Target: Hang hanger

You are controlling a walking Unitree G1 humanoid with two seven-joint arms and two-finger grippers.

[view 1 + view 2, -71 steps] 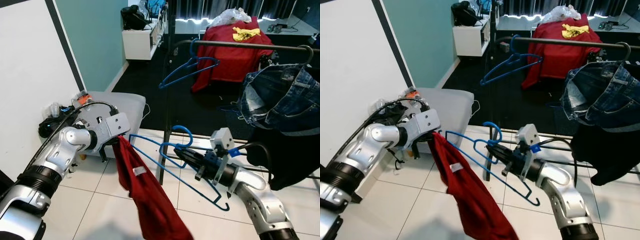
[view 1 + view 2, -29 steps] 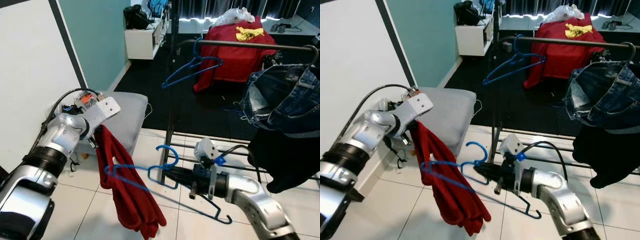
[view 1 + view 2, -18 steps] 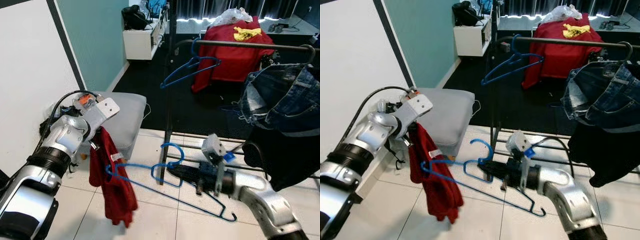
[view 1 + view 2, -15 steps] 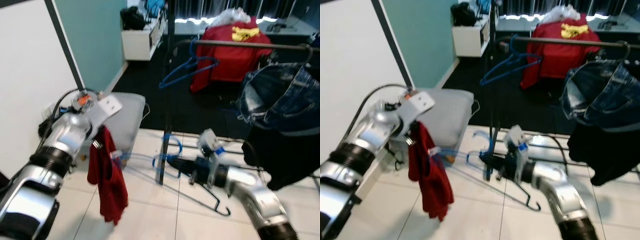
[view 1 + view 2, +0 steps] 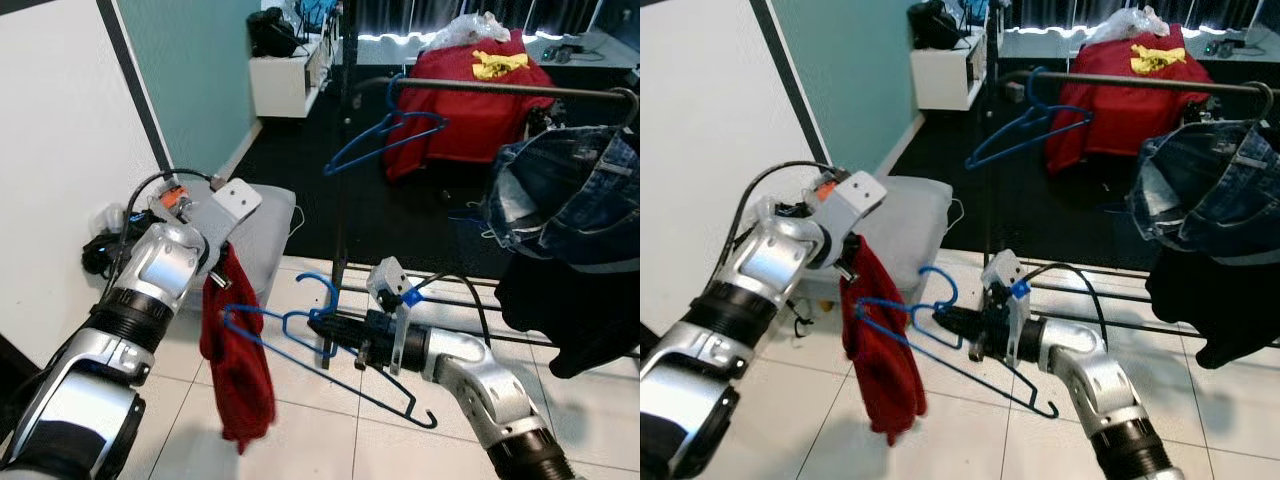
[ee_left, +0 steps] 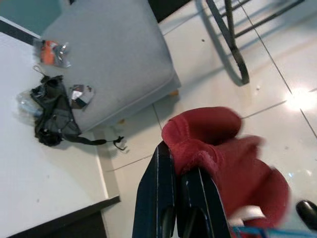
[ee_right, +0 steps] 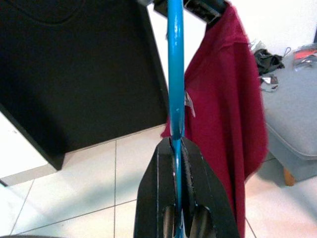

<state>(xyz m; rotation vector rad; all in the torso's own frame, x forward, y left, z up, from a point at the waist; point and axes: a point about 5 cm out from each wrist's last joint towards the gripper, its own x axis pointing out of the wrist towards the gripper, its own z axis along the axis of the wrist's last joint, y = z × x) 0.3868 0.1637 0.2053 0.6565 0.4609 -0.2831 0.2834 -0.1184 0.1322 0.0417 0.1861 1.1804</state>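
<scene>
Right gripper: low, before the rack, fingers clamped on blue hanger held level, one end in front of the red shirt.
Left gripper: fingers pinched on the shirt's upper edge; cloth hangs limp above the tiles.
Step, judged: taking empty hanger to the rail, not yet hung.
Next calls for: lifting the hook to the rail.
Rail beyond: a spare hanger and jeans hang on it.

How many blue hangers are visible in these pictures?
2. One blue hanger is gripped by the right pincer, partly in front of the red garment. The other hanger hangs on the rail. Clothes may hide more.
</scene>
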